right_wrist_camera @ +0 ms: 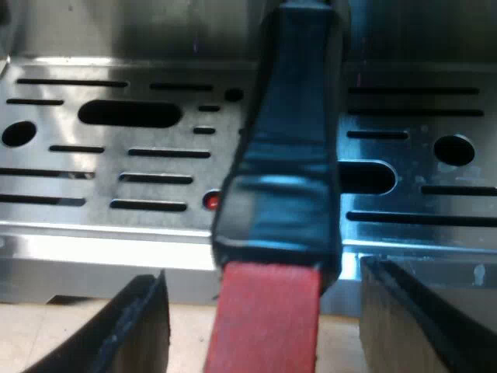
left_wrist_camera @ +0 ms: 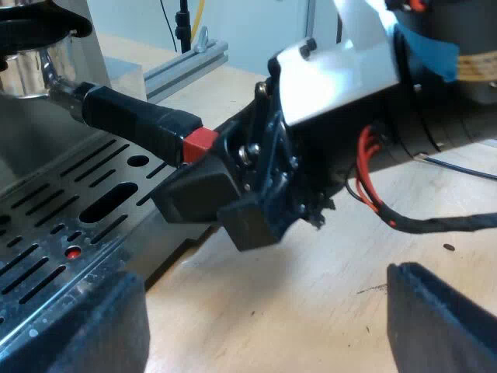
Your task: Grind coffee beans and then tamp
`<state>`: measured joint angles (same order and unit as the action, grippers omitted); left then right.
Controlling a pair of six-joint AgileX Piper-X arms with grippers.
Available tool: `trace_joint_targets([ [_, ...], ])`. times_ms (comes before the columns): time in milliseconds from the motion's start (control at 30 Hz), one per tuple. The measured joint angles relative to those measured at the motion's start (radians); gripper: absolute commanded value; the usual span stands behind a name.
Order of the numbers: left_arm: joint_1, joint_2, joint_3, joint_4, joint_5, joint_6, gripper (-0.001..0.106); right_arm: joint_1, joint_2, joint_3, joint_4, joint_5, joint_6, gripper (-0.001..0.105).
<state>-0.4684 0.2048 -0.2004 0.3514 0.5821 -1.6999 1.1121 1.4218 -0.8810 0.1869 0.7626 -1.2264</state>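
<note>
Though ungripped, handle [right_wrist_camera: 289, 179] inside right claw [right_wrist_camera: 268, 320].

The handle [right_wrist_camera: 295, 155] juts out over the drip tray [right_wrist_camera: 101, 167] and takes up the middle of the gap in the right tool [right_wrist_camera: 260, 318]. A narrow strip of free room lies on each side, between the handle and the spread fingers. Beneath the handle there is free room above the tray. From the other side, the right arm [left_wrist_camera: 349, 101] blocks the way to the handle's red end. The left tool [left_wrist_camera: 264, 326], fingers wide apart, has free room over the table [left_wrist_camera: 311, 295], short of that arm.
</note>
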Motion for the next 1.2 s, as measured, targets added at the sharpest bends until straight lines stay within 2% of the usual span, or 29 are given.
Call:
trace_joint_targets([
  [300, 0.0, 0.0, 0.0, 0.0, 0.0, 0.0, 0.066, -0.035, 0.0, 0.0, -0.004, -0.055, 0.0, 0.055],
  [633, 0.0, 0.0, 0.0, 0.0, 0.0, 0.0, 0.066, -0.035, 0.0, 0.0, -0.004, -0.061, 0.0, 0.055],
  [767, 0.0, 0.0, 0.0, 0.0, 0.0, 0.0, 0.066, -0.035, 0.0, 0.0, -0.004, -0.061, 0.0, 0.049],
  [800, 0.0, 0.0, 0.0, 0.0, 0.0, 0.0, 0.066, -0.035, 0.0, 0.0, -0.004, -0.061, 0.0, 0.047],
  [833, 0.0, 0.0, 0.0, 0.0, 0.0, 0.0, 0.066, -0.035, 0.0, 0.0, -0.004, -0.061, 0.0, 0.028],
  [967, 0.0, 0.0, 0.0, 0.0, 0.0, 0.0, 0.066, -0.035, 0.0, 0.002, 0.003, -0.049, 0.005, 0.013],
  [1000, 0.0, 0.0, 0.0, 0.0, 0.0, 0.0, 0.066, -0.035, 0.0, 0.005, 0.022, -0.042, 0.011, 0.004],
  [1067, 0.0, 0.0, 0.0, 0.0, 0.0, 0.0, 0.066, -0.036, 0.0, 0.007, 0.03, -0.039, 0.013, 0.0],
  [1200, 0.0, 0.0, 0.0, 0.0, 0.0, 0.0, 0.066, -0.036, 0.0, 0.007, 0.03, -0.039, 0.013, 0.0],
])
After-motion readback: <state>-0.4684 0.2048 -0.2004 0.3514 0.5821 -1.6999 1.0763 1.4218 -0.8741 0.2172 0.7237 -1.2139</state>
